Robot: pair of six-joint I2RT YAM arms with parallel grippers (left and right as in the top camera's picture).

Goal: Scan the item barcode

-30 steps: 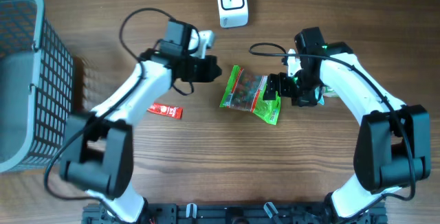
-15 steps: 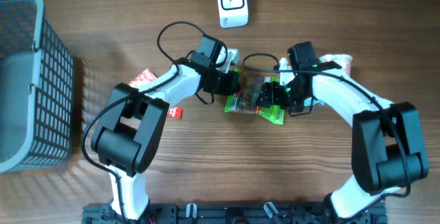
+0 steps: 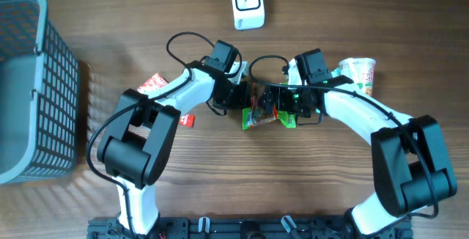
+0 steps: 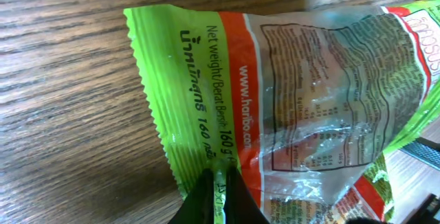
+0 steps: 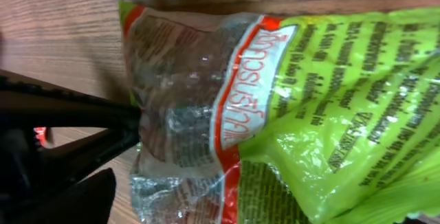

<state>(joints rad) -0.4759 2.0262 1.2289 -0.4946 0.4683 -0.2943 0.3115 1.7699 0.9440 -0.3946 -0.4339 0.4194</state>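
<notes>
2 robot arms meet over a green and orange candy bag (image 3: 264, 114) at the middle of a wooden table (image 3: 366, 195). the left gripper (image 4: 218, 181) is pinched tight on the bag's serrated end seal, its 2 dark fingers pressed together on the green strip beside the net-weight print. the right gripper (image 3: 290, 104) sits at the bag's opposite end, over the green part. whether its fingers are spread or holding the film cannot be told from any view, since the bag fills the right wrist camera. the bag lies crumpled between the 2 arms, its clear panel of printed text facing the left wrist camera. the white scanner (image 3: 247, 3) stands well apart, near the top edge of the overhead view. a printed cup (image 3: 358, 74) lies just beside the right arm. a red packet (image 3: 152, 83) and a smaller red sachet (image 3: 187, 120) lie beside the left arm. a grey mesh basket (image 3: 29, 85) occupies the table's left end.
</notes>
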